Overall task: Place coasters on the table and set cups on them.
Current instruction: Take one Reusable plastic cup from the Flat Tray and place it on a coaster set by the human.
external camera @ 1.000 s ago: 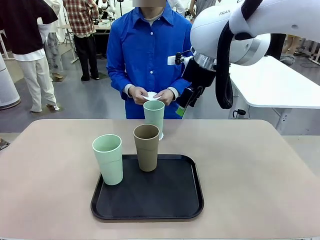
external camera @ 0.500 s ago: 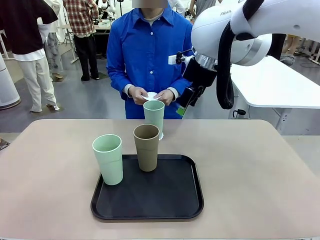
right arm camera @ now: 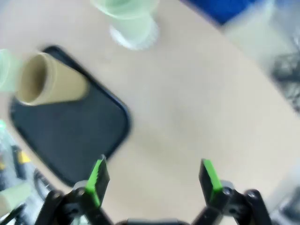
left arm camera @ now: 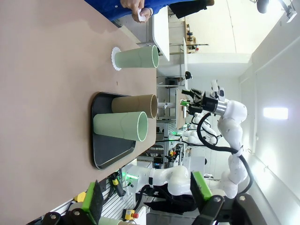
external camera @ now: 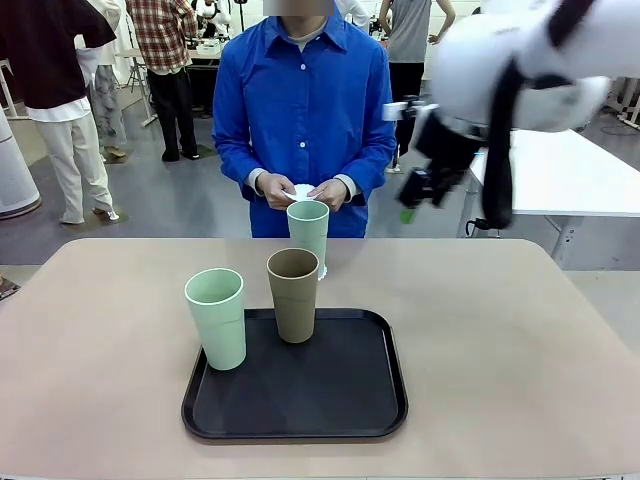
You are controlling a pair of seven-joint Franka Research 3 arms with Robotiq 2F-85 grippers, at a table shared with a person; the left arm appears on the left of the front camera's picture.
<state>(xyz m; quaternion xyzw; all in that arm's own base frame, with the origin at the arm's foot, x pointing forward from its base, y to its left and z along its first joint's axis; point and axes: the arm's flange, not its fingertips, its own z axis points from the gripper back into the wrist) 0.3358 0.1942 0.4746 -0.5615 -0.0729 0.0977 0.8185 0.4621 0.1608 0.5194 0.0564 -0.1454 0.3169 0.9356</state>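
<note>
Broadly, the beige tabletop (external camera: 520, 340) spans the front view, with a person in a blue shirt standing at its 12 o'clock edge. The white right arm (external camera: 520, 60) hangs blurred above the tabletop's 1 o'clock corner, and its right hand (right arm camera: 154, 180) has its green-padded fingers spread wide with nothing between them. In the left wrist view, the left hand (left arm camera: 147, 197) is likewise fully spread and empty, well apart from the cups.

A black tray (external camera: 330, 400) lies toward 6 o'clock on the tabletop. The brown cup (external camera: 293, 297) stands upright near the tray's 12 o'clock rim. One mint cup (external camera: 217, 320) stands upright at the tray's 9 o'clock edge. The other mint cup (external camera: 308, 235) stands off the tray, at 12 o'clock from the brown cup, on a lace-edged coaster (left arm camera: 114, 58) lying flat on the tabletop. The person's hands (external camera: 303, 191) hold a further white coaster (external camera: 302, 190) just above that cup.
</note>
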